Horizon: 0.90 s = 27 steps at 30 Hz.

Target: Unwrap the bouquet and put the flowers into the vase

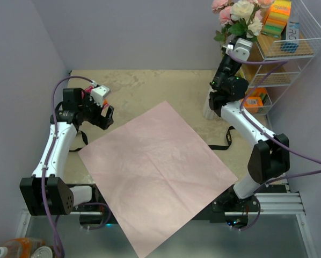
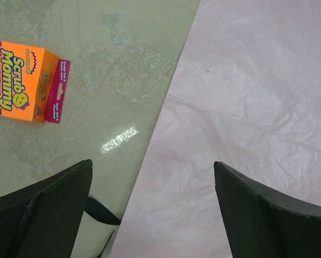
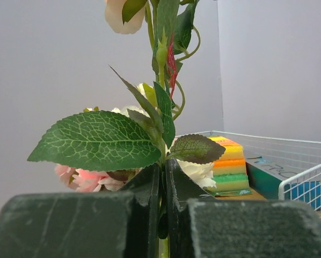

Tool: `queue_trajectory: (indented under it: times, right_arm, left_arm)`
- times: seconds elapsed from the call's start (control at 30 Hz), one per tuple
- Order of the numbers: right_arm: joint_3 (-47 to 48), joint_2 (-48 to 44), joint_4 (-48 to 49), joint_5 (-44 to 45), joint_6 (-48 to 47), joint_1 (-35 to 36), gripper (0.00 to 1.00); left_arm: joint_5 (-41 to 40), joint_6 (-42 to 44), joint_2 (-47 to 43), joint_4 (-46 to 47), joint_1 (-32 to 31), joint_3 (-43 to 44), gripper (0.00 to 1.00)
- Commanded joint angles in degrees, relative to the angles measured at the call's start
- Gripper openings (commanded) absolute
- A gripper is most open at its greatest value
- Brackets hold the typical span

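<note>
The flowers, pink, peach and white roses with green leaves, stand high at the back right. My right gripper is shut on just one of their stems. In the right wrist view the gripper pinches the green stem below a large leaf. The bouquet's paper lies unfolded and flat, pale pink side up, across the table. The white vase stands under the right arm, mostly hidden by it. My left gripper hovers open over the paper's left edge, holding nothing.
A white wire shelf rack with coloured sponges fills the back right corner. A black ribbon lies beside the paper's right corner. An orange Scrub Mommy box sits on the table near my left gripper.
</note>
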Motion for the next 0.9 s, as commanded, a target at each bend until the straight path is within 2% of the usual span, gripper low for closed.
queue_trajectory:
  times: [0.0,0.2,0.37,0.47,0.5,0.57,0.6,0.7,0.87]
  right_arm:
    - [0.89,1.83,7.24,2.94,-1.07,-0.38,0.0]
    - [-0.25,3.85,9.62,4.87,-0.98,-0.29,0.0]
    - [-1.04,3.86,6.38,5.31,0.51,-0.29,0.0]
    - [-1.66,2.28,-0.73,5.75,3.23,-0.21,0.26]
    - [-1.92,1.67,-5.8,5.84,4.28,-0.21,0.44]
    - [-2.89,-0.62,-9.78,6.02,7.45,0.14,0.6]
    - [-4.63,-1.49,-12.24,6.02,8.41,0.15,0.73]
    - [-6.4,-4.22,-19.52,5.75,12.89,0.41,0.87]
    - [-8.95,-9.48,-31.14,5.67,19.14,2.33,0.93]
  left_arm:
    - [2.6,1.95,0.17,0.78,0.57,0.17,0.99]
    - [2.16,2.66,0.25,0.69,0.66,0.26,0.99]
    - [2.34,2.39,0.87,0.78,0.66,0.78,0.99]
    - [2.69,2.13,1.22,0.87,0.66,1.31,0.99]
    - [2.86,1.96,1.22,0.78,0.66,1.49,0.99]
    - [2.86,1.78,1.4,0.52,0.66,2.1,1.0]
    - [3.04,1.78,1.4,0.52,0.66,2.36,0.99]
    - [3.3,1.69,1.4,0.16,0.66,3.33,0.99]
    - [4.18,1.17,1.4,-1.06,0.66,5.61,0.99]
